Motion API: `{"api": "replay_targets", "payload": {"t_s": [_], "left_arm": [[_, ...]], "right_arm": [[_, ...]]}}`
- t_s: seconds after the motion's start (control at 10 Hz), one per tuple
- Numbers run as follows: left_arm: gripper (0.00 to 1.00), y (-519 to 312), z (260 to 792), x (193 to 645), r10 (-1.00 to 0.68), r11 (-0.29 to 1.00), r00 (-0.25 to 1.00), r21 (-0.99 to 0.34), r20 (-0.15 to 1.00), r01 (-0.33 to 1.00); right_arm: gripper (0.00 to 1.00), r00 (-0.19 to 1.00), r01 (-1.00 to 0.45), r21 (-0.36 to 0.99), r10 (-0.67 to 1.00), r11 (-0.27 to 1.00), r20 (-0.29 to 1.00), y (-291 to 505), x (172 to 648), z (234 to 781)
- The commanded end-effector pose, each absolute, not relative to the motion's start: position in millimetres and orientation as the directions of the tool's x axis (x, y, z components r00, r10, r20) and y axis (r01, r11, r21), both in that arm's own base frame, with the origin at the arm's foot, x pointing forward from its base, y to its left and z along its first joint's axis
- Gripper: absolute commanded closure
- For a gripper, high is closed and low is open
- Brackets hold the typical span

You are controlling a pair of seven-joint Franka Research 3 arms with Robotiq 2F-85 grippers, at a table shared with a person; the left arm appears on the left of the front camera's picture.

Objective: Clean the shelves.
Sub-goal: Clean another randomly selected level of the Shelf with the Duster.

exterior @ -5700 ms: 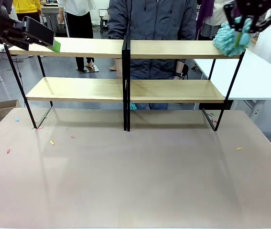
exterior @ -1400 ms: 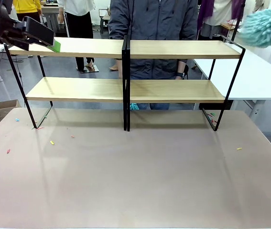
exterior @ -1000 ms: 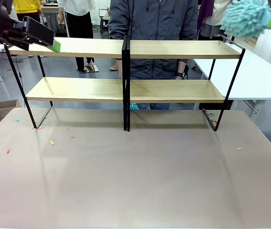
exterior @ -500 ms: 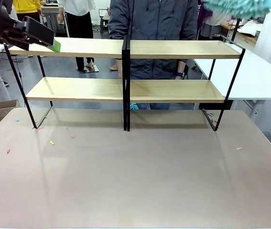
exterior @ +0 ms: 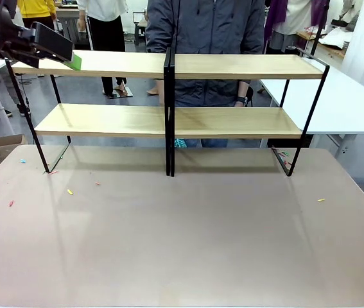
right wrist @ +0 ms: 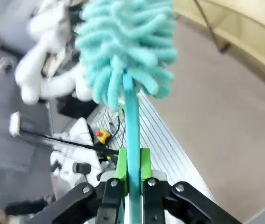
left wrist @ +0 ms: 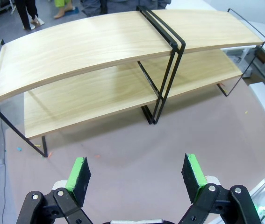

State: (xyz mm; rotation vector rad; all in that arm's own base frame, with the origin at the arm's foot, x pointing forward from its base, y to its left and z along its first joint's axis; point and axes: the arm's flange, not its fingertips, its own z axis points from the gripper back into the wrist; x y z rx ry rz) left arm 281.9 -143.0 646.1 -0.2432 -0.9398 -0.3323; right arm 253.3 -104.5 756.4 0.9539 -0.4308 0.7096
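The shelves (exterior: pixel 169 64) stand at the table's far side, two tiers of light-wood boards on a black frame; from above they appear as shelves (left wrist: pixel 90 51). My left gripper (exterior: pixel 66 54) hovers at the top board's left end, and in the left wrist view the left gripper (left wrist: pixel 137 179) is open with nothing between its green pads. My right gripper (right wrist: pixel 132 170) is shut on the teal handle of a fluffy teal duster (right wrist: pixel 127 46), held in the air away from the rack. A shelf edge (right wrist: pixel 244 18) shows in that view's top right corner.
A person in a dark jacket (exterior: pixel 207 25) stands right behind the rack. A white table (exterior: pixel 355 102) adjoins at the right. Small coloured scraps (exterior: pixel 70 191) lie on the brown tabletop (exterior: pixel 182 237). A cardboard box (exterior: pixel 5 144) sits on the floor at the left.
The teal duster rose and swung left past the top right corner, then left the front view. The left gripper has stayed put.
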Motion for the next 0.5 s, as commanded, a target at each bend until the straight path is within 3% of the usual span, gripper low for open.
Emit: {"api": "replay_targets", "payload": {"t_s": [0.0, 0.1, 0.3, 0.4], "left_arm": [[0.00, -142, 645, 282, -0.167, 0.921, 0.539, -0.064, 0.825, 0.384], [0.00, -142, 645, 282, -0.167, 0.921, 0.539, -0.064, 0.825, 0.384], [0.00, -142, 645, 282, -0.167, 0.921, 0.539, -0.064, 0.825, 0.384], [0.00, -142, 645, 282, -0.167, 0.921, 0.539, -0.064, 0.825, 0.384]], "right_arm": [[0.88, 0.558, -0.822, 0.513, 0.166, 0.248, 0.813, -164, 236, 717], [0.88, 0.467, -0.856, 0.446, 0.019, 0.260, 0.884, -186, 229, 697], [0.88, 0.533, -0.748, 0.502, -0.057, 0.435, 0.844, -189, 242, 669], [0.88, 0.524, -0.809, 0.483, 0.037, 0.336, 0.851, -210, 216, 698]]}}
